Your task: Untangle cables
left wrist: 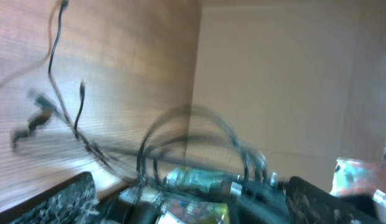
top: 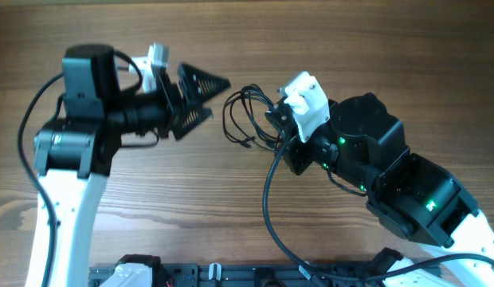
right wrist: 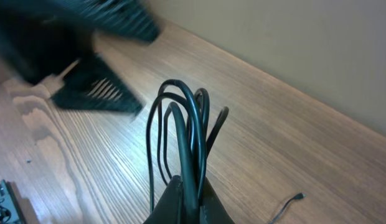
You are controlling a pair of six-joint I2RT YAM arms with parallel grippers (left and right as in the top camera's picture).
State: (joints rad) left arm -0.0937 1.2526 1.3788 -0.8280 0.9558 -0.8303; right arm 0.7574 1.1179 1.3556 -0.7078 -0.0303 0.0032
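The cables (top: 241,118) are a small bundle of thin dark loops held up above the wooden table (top: 350,40). My right gripper (top: 272,121) is shut on the bundle's right side and holds it. In the right wrist view its fingers (right wrist: 190,199) pinch several strands, and the loops (right wrist: 180,118) stand up ahead of them. A loose plug end (right wrist: 297,197) hangs in the air at the right. My left gripper (top: 219,97) is open and empty just left of the loops. In the blurred left wrist view the loops (left wrist: 187,134) arch between its spread fingers (left wrist: 190,208).
The thick black robot wire (top: 267,199) runs from the right arm to the front edge. A black rail (top: 231,275) lies along the table's front. In the left wrist view, thin cord ends (left wrist: 78,106) hang at the left. A beige wall (right wrist: 292,43) is behind the table.
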